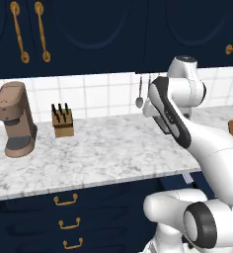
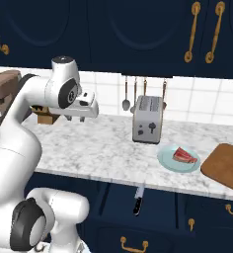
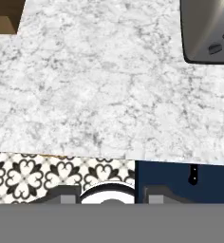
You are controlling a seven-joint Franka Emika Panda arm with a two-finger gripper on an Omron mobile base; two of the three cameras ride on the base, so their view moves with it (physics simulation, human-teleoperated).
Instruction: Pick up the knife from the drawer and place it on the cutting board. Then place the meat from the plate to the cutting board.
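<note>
Marble bench [image 2: 103, 148] below navy cabinets.
Gripper [image 2: 84, 111] hovers above it, grip state unclear; knife [image 2: 137, 200] lies in open drawer [image 2: 153, 197], meat [image 2: 184, 156] on plate [image 2: 164, 160] beside cutting board [image 2: 224, 165].

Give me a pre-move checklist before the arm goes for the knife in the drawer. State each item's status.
1. Drawer open, inside reachable from above: ok.
2. Knife lying in the drawer, nothing on top of it: ok.
3. Pincer empty: ok, nothing hangs below it in the right base view. Whether its jaws stand wide enough for the handle: cannot tell.
4. Pincer above the knife: not ok. It hangs over the marble counter, well to the left of the drawer.
5. Cutting board bare for the knife: ok.
6. Meat on the plate, waiting for the second step: ok.
</note>
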